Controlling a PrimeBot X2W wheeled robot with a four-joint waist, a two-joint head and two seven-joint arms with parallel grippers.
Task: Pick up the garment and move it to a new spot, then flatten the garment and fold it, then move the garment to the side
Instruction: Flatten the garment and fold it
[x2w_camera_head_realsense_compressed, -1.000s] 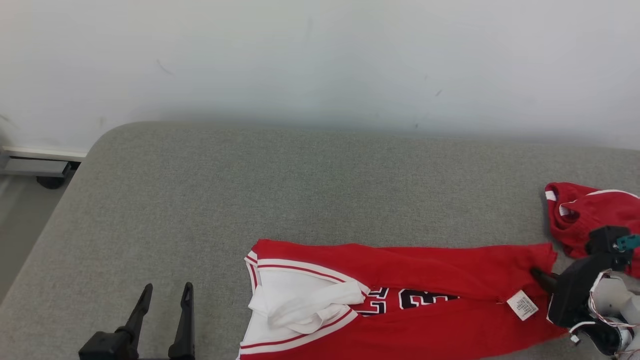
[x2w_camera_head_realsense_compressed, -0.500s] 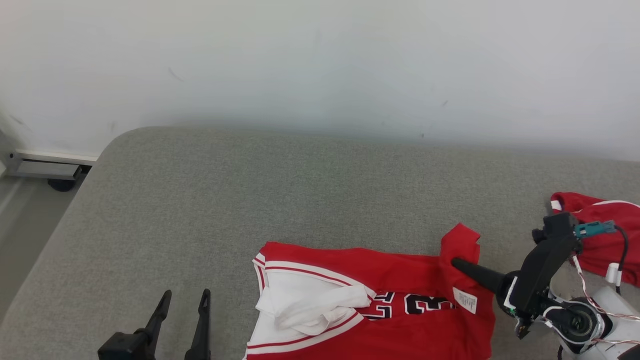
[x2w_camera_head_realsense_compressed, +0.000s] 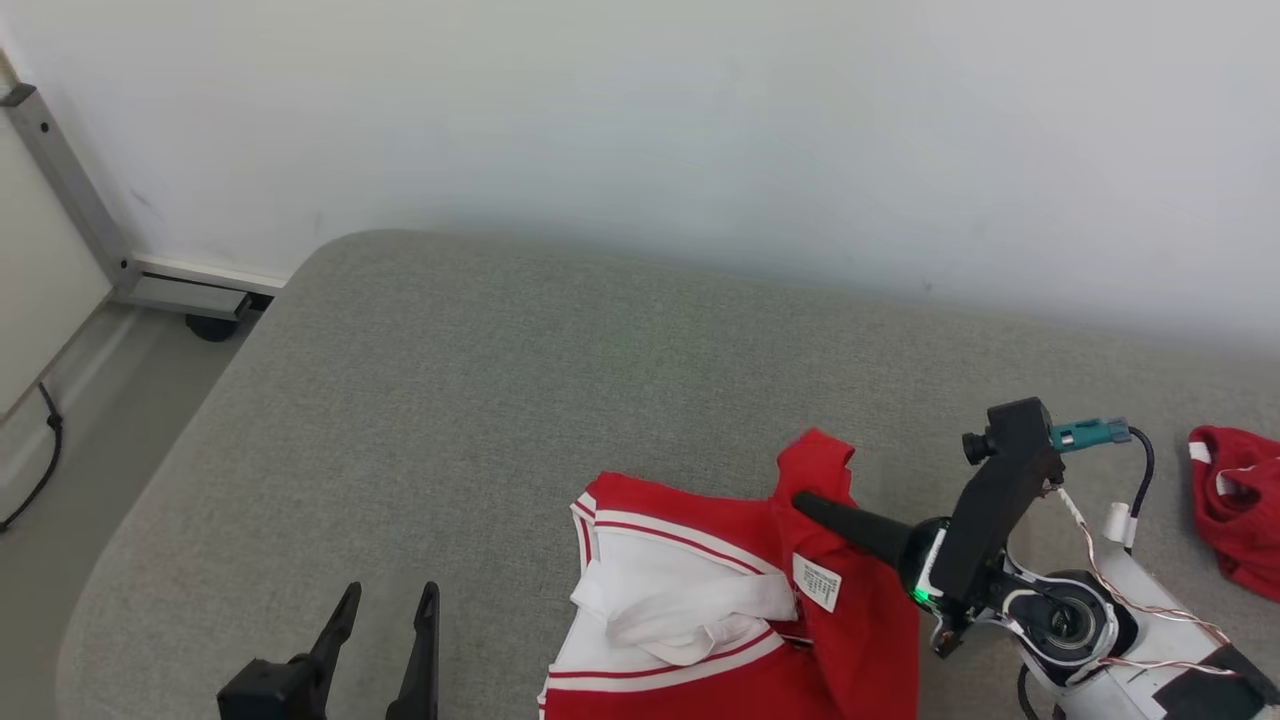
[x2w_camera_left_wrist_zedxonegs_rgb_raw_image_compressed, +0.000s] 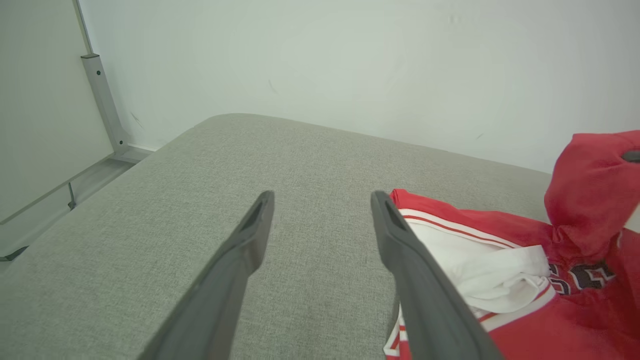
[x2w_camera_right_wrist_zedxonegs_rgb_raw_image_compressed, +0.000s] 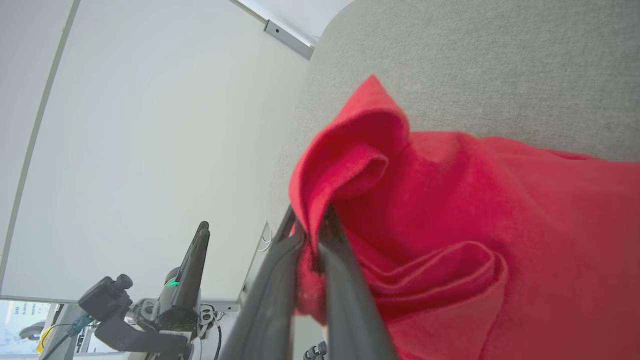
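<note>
- Two claws and two red garments are showing in the head view. The right claw (x2w_camera_head_realsense_compressed: 805, 503) is pinching a corner of the jersey (x2w_camera_head_realsense_compressed: 700, 610) and holding it raised above the cushion (x2w_camera_head_realsense_compressed: 500, 400). The left claw (x2w_camera_head_realsense_compressed: 391, 592) is hanging spread and empty, apart from the cloth. The other garment (x2w_camera_head_realsense_compressed: 1235, 500) is lying bunched at the far right.
- Left wrist view: one jersey (x2w_camera_left_wrist_zedxonegs_rgb_raw_image_compressed: 500, 232) is lying beside two gaping fingers, with nothing between them.
- Right wrist view: one red fold is sitting clamped between fingers pressed together.
- My call: the jersey is looking placed and mostly flat, and the fold is well under way. Moving it aside is waiting.
</note>
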